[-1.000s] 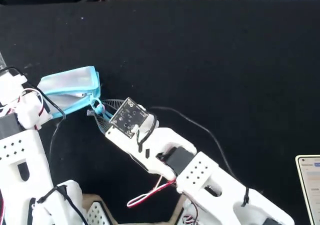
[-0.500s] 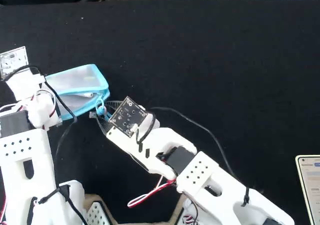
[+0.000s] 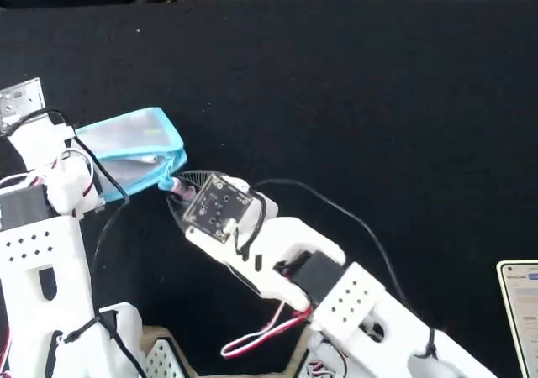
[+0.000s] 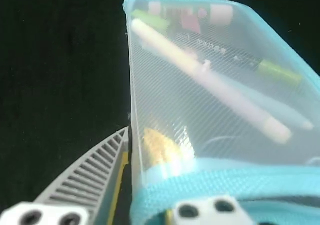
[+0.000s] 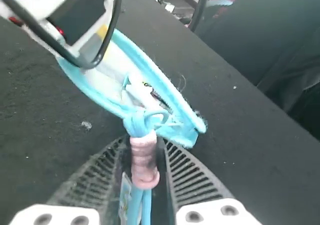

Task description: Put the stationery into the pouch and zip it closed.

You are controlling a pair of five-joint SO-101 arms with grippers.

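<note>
With the left tool [image 4: 150, 195] clamping the filled pouch [image 3: 130, 147] and the right tool [image 3: 178, 190] pinching its zip pull [image 5: 144, 165], any snag could drag the pouch free.

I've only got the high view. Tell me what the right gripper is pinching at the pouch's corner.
Observer: The right gripper is shut on a pink pull tab, tied by a blue loop to the pouch.
Operator: Report whether it's closed yet.
Observer: Not fully. In the right wrist view the mouth appears to gape just beyond the loop, with things visible inside.
Operator: Confirm what's inside.
Observer: Through the mesh side, the left wrist view shows a pale pen and a green-tipped marker.
</note>
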